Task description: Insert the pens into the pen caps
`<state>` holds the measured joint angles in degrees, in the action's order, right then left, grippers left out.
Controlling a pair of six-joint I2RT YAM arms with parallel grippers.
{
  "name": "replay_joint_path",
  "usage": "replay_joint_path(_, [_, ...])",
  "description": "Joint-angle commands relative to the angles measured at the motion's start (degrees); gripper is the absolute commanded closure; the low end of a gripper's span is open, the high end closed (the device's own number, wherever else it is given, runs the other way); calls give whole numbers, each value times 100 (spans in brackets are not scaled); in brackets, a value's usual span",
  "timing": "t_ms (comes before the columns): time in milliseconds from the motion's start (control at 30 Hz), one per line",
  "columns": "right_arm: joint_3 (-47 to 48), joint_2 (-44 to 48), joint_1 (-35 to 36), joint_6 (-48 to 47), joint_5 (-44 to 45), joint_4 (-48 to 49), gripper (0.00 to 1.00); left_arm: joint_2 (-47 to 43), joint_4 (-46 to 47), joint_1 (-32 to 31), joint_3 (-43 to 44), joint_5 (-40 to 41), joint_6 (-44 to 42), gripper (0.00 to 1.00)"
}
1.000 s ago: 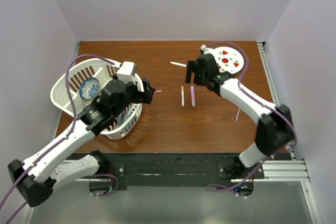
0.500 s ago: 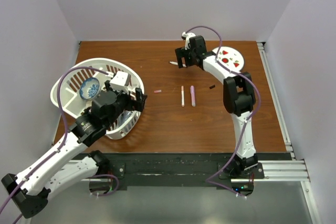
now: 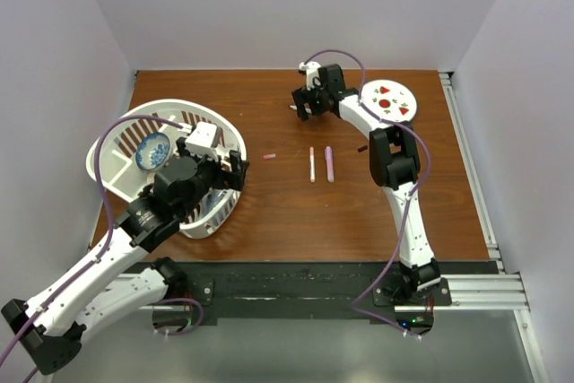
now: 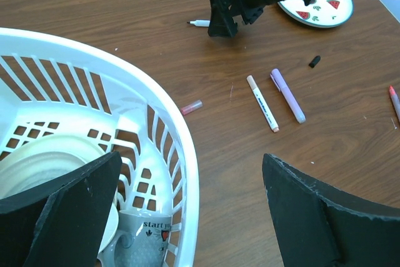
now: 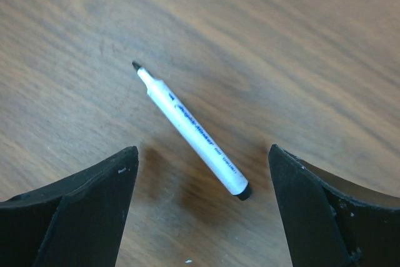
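My right gripper (image 3: 302,103) is open at the far middle of the table, hovering over a white pen with a black tip (image 5: 190,129). That pen lies between the spread fingers and is not touched. It also shows in the left wrist view (image 4: 199,23). A white pen with peach ends (image 3: 312,164) and a lilac pen (image 3: 329,163) lie side by side mid-table. A pink cap (image 3: 268,157) lies to their left and a black cap (image 3: 362,147) to their right. A pink pen (image 4: 394,99) lies at the right. My left gripper (image 3: 244,170) is open and empty at the basket's right rim.
A white slatted basket (image 3: 126,132) holds a blue-patterned bowl (image 3: 153,151), a plate and a mug (image 4: 140,242). A round white plate with red spots (image 3: 391,100) sits at the far right. White walls close in the table on three sides.
My right arm has stretched out. Its gripper moved from beside the two middle pens to the far side and left, over the white pen. My left gripper drew back slightly toward the basket.
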<state>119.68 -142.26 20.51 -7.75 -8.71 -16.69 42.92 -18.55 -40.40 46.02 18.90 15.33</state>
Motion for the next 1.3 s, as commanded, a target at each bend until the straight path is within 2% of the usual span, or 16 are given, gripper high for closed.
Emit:
replay_joint_path(0, [144, 84, -30, -236, -298, -54, 15, -11, 132, 24, -5, 88, -92, 0])
replay_joint_path(200, [127, 75, -30, -175, -333, -168, 28, -3, 114, 24, -5, 114, -65, 0])
replay_joint_path(233, [48, 145, -38, -166, -333, -168, 32, -11, 114, 24, -5, 114, -65, 0])
replay_joint_path(267, [29, 189, -30, -157, -324, -203, 39, -11, 123, 24, 3, 132, -65, 0])
replay_joint_path(467, [-541, 671, -21, -209, 36, -441, 53, -90, 114, 32, -5, 97, -4, 0])
replay_joint_path(567, [-945, 857, 5, -210, 98, -379, 62, -117, 97, 33, -5, 53, 22, 1])
replay_joint_path(600, [-1007, 901, 14, -201, 71, -370, 68, -143, 114, 41, 3, 53, 22, 1])
replay_joint_path(767, [-1000, 805, 189, -166, 413, -431, 81, -187, 106, 41, -5, 53, 14, 1])
replay_joint_path(867, [-911, 708, 251, -52, 432, -406, 80, -187, 114, 41, -5, 62, 22, 1])
replay_joint_path(967, [-806, 620, 243, 142, 414, -397, 65, -205, 106, 32, -5, 62, 31, 1])
replay_joint_path(1067, [-657, 480, 251, 203, 475, -414, 60, -213, 114, 32, -5, 79, 31, 1])
replay_joint_path(1167, [-437, 322, 243, 212, 467, -511, 61, -240, 123, 41, -14, 105, 31, 1])
replay_joint_path(1267, [-314, 243, 251, 221, 379, -528, 68, -249, 132, 32, -14, 141, 14, 1])
